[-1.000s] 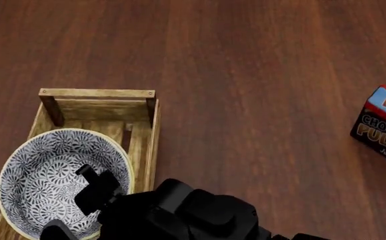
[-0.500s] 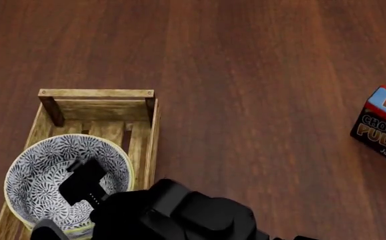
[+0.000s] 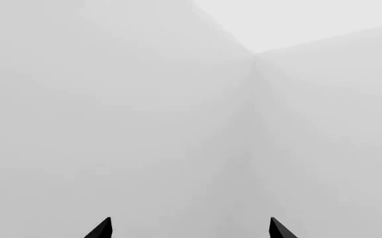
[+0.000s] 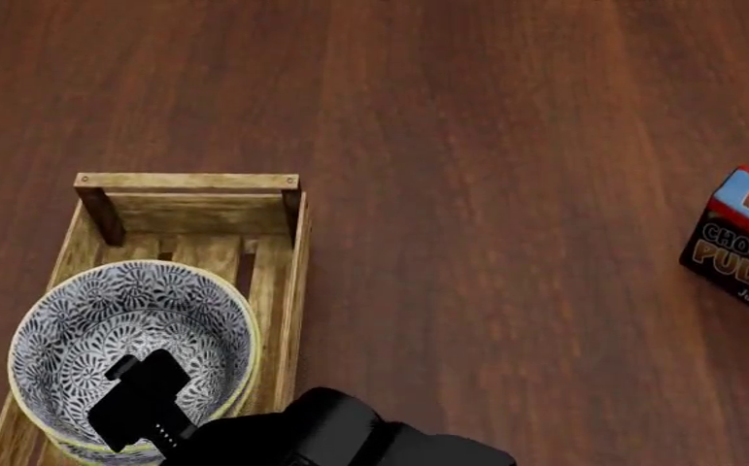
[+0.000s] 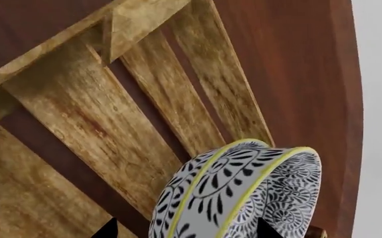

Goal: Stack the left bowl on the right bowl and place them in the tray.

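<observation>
Stacked patterned bowls [image 4: 128, 335] sit inside the tray [image 4: 192, 199] on the table [image 4: 504, 146], right gripper [image 4: 141, 403] above them, grip undeterminable; left gripper [image 3: 189, 229] spread, empty. Nearby box [image 4: 743, 243] reads "CHOCO… PUDD…"

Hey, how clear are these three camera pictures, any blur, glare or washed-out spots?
Left wrist view: pale featureless grey, only two dark fingertips showing. Head view: sharp, evenly lit, no glare; the tray and pudding box read clearly. Right wrist view: crisp but very close, the bowls cropped at the edge.
</observation>
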{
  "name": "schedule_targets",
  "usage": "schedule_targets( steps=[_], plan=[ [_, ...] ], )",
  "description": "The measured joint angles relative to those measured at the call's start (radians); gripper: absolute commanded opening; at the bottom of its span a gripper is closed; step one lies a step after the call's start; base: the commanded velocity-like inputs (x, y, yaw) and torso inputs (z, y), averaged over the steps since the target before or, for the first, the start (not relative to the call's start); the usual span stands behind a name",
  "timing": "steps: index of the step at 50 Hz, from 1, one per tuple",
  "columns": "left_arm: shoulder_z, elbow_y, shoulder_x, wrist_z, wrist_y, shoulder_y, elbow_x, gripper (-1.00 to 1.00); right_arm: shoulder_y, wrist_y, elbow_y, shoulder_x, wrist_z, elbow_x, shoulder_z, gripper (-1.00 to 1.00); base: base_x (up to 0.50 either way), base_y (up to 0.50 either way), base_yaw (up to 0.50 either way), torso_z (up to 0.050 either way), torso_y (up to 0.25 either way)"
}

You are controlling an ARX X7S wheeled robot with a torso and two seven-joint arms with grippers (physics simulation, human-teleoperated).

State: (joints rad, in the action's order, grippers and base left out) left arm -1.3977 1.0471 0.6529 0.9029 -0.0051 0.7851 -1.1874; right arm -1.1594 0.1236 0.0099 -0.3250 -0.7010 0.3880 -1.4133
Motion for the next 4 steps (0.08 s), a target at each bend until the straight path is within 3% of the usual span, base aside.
schedule_targets(
  steps=[4],
  plan=[
    [-0.049, 0.0, 0.006, -0.006, -0.018, 0.0, -0.038, 1.0, 0.0, 0.015, -0.04, -0.014, -0.01, -0.002, 0.007, 1.0, 0.0, 0.0, 0.0, 0.0, 0.0]
  ],
)
